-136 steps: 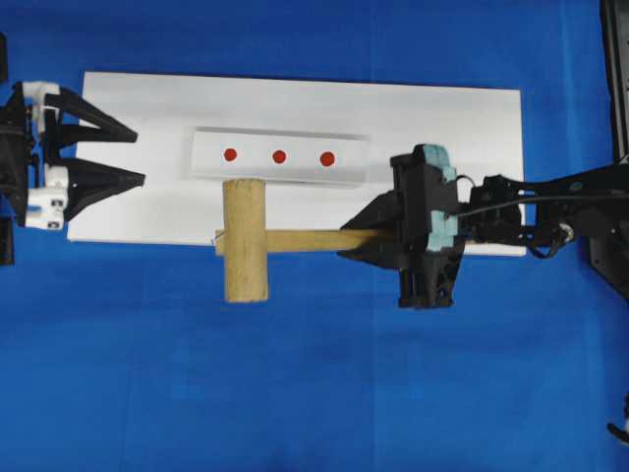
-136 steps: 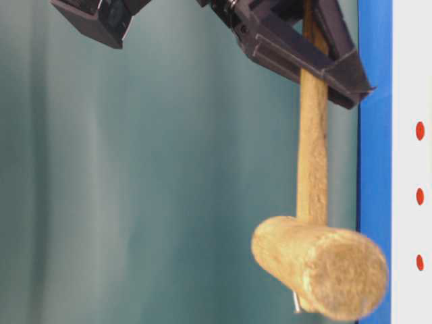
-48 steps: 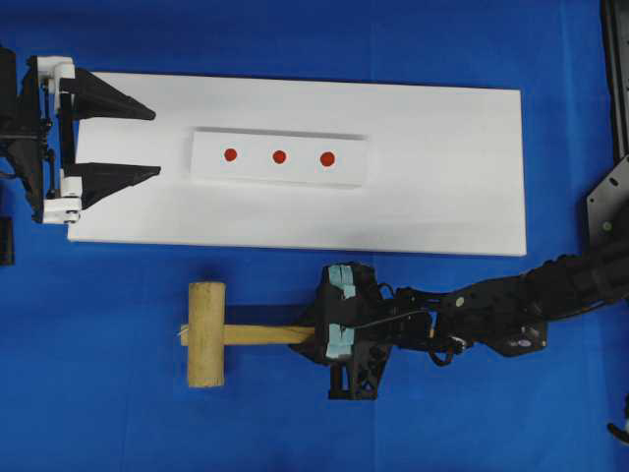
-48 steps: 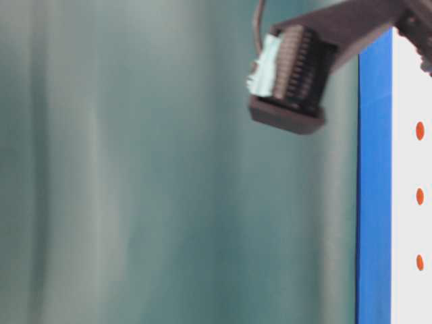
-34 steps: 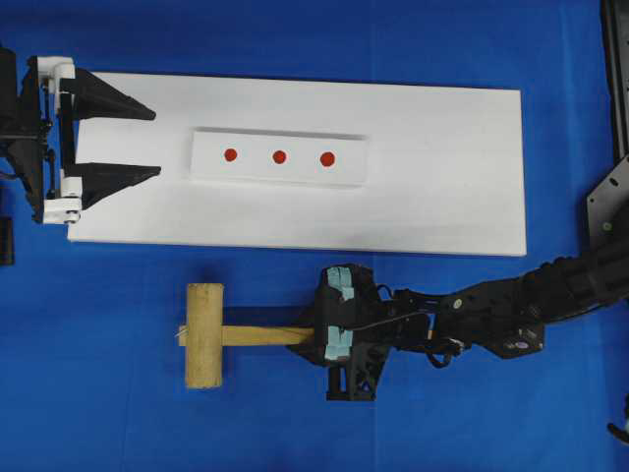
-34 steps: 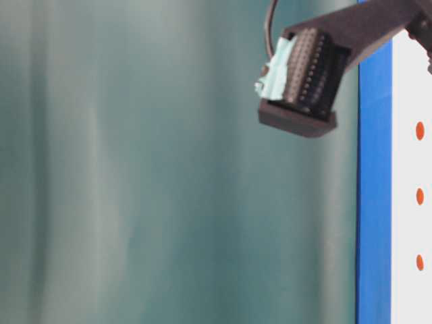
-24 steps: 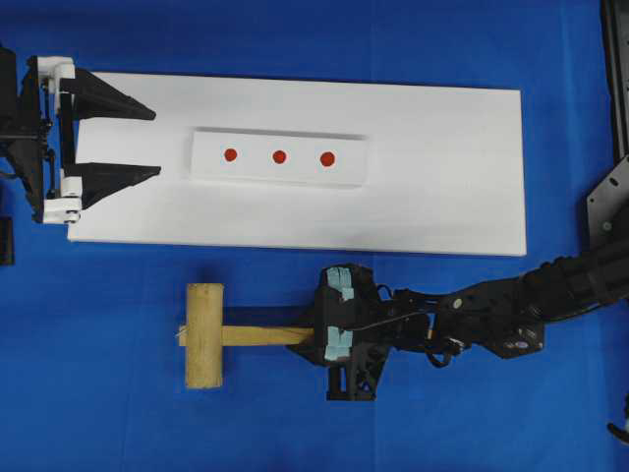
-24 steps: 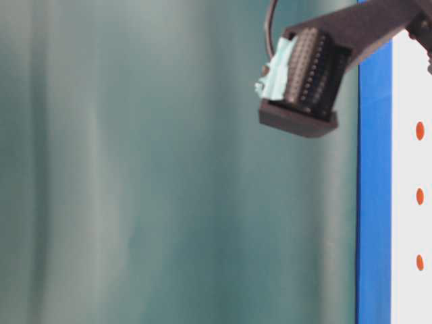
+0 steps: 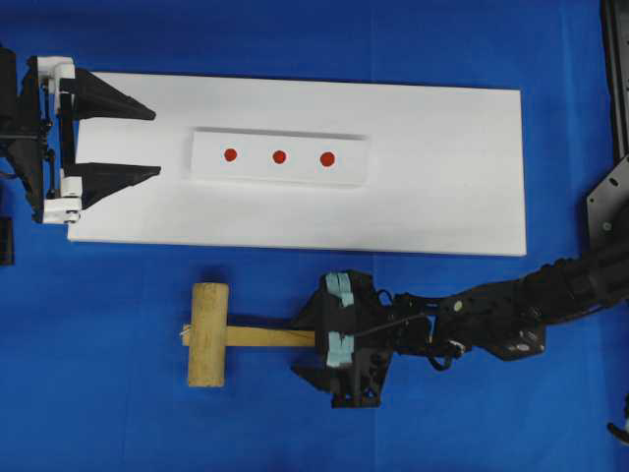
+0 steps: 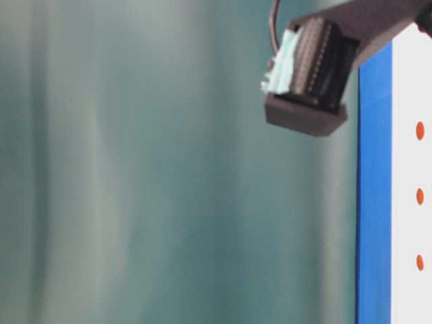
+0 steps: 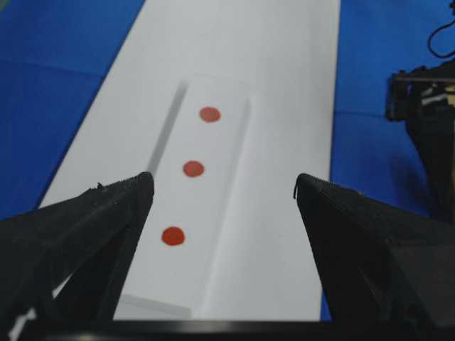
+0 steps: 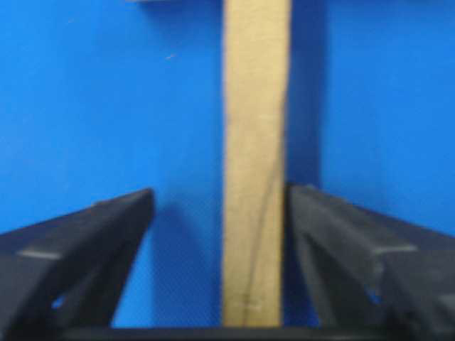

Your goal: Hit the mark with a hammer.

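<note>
A: Right gripper (image 9: 313, 346) fingers spread either side of the hammer (image 9: 221, 335) handle, blue cloth showing in both gaps; hammer flat on the cloth, apart from the white board (image 9: 442, 167).

B: Above the bar (image 9: 279, 157) nothing stands; left gripper (image 9: 147, 143) spread wide at the board's left end, clear of the bar.

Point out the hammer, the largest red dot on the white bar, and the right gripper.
hammer (image 9: 207, 334): overhead view, middle of the cylindrical head.
mark (image 9: 327, 158): overhead view, centre of the right-hand dot.
right gripper (image 9: 304, 346): overhead view, midway between the open fingertips, on either side of the handle.
</note>
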`<action>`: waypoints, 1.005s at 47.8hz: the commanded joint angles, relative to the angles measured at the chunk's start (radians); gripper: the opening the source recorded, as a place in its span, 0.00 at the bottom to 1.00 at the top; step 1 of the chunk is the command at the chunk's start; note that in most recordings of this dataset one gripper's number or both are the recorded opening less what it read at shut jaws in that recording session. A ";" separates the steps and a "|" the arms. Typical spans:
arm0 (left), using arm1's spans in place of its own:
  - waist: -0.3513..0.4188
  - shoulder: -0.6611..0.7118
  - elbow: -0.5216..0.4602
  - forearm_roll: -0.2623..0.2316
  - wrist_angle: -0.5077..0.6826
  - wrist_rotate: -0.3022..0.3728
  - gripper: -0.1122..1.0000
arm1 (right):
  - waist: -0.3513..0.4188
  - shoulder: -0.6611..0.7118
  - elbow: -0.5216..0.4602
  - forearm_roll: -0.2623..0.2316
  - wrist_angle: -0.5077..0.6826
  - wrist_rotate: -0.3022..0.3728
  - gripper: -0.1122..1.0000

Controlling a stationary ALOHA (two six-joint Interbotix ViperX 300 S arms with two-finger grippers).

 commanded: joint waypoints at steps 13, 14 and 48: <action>0.003 -0.006 -0.015 -0.002 -0.009 -0.002 0.80 | -0.012 -0.178 0.009 0.000 0.075 -0.071 0.84; 0.003 -0.006 -0.015 -0.002 -0.009 -0.002 0.80 | -0.014 -0.193 0.011 0.000 0.080 -0.077 0.84; -0.011 0.002 -0.020 -0.002 -0.003 -0.002 0.80 | -0.196 -0.416 0.075 -0.017 0.219 -0.225 0.84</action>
